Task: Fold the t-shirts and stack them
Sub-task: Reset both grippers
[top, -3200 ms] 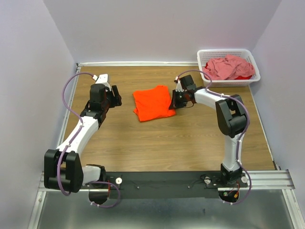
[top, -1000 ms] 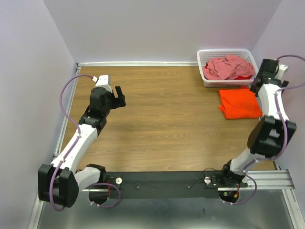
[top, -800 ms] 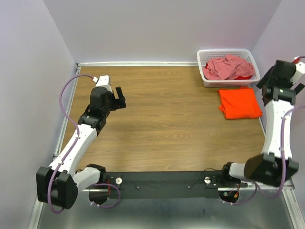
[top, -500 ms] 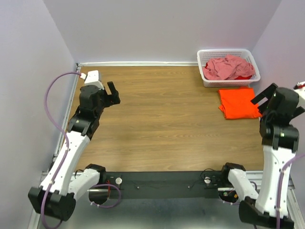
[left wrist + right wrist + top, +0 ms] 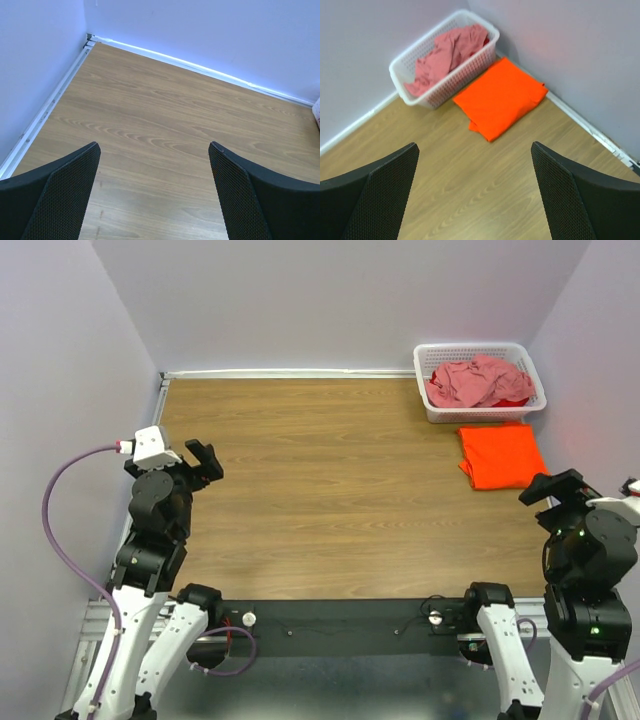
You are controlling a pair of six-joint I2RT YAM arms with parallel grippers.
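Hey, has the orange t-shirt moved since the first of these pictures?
Yes. The orange t-shirt went from mid-table toward the right edge and now lies right beside the white basket, on its near side.

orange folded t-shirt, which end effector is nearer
Right. The right end effector sits near-side of the bright orange folded cloth t-shirt; the left end effector is across the wooden table.

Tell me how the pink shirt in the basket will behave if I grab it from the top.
Probably floppy: the pink shirt lies crumpled in loose folds, so it should sag and unfurl when lifted. Likely light, yet it fills the basket to the rim, so it might catch the lattice or tug the basket along.
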